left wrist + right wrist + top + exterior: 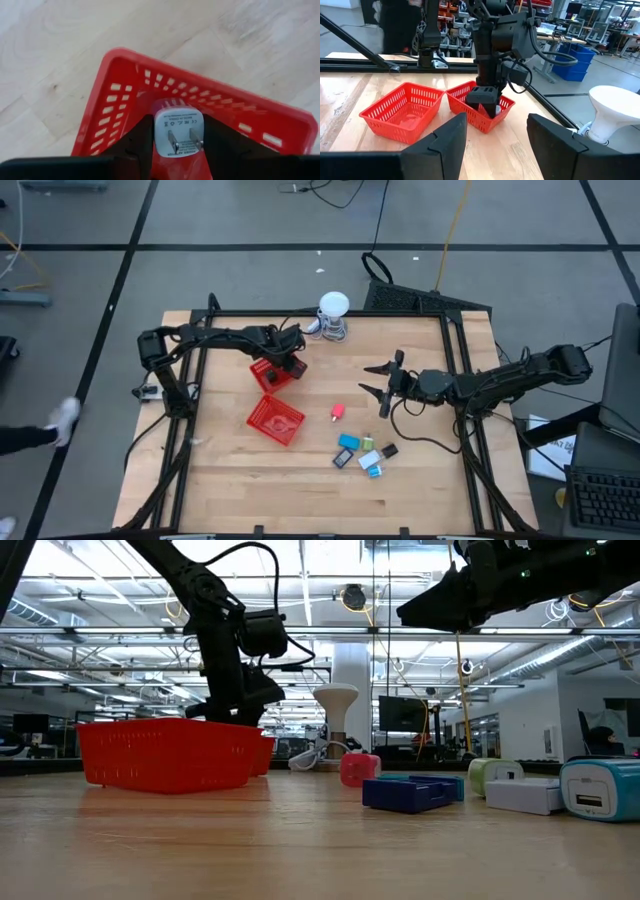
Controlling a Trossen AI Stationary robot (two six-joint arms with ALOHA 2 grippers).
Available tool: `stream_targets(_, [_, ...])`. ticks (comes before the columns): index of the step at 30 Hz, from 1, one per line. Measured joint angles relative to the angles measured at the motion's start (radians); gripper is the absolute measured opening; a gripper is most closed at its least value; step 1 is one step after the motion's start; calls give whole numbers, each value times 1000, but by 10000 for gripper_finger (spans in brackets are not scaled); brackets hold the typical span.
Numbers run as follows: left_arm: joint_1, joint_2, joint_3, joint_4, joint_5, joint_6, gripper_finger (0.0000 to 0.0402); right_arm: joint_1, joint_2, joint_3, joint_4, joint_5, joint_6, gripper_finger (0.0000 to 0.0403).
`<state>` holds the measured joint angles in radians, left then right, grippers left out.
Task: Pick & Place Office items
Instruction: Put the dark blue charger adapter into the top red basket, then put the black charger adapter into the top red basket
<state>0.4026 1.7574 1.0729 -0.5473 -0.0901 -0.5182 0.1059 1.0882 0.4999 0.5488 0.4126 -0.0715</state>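
I find the left gripper (172,145) poised over the far red mesh plastic basket (272,373), its fingers clamped on a small white plug-in charger with two metal prongs (178,132); the charger sits between the fingertips, above the basket's interior. From the right wrist view I see that gripper dipping into the same basket. A second red mesh basket (275,420) lies just beside the first, nearer the table's front edge.

The right gripper (378,381) hangs in the air over the right half of the light wooden table (230,480), fingers apart and holding nothing.

Remaining office items rest on the table well apart from the baskets: a pink-red piece (338,413) alone, then a cluster of light blue (348,442), dark blue (342,459), green-and-white (368,458) and black (389,450) pieces. A white round-headed gadget (333,308) stands at the far edge.
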Motion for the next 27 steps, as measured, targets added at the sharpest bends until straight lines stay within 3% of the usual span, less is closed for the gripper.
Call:
stream_targets(7, [0, 0, 0, -1, 0, 49, 312, 0, 0, 0, 0, 0, 0, 196])
stream_targets(12, [14, -18, 0, -13, 74, 150, 387, 0, 0, 0, 0, 0, 0, 196])
stream_targets(18, [33, -113, 0, -49, 85, 158, 371, 0, 0, 0, -11, 0, 0, 196])
stream_targets(27, [-15, -376, 0, -2, 79, 267, 336, 0, 0, 0, -19, 0, 0, 197])
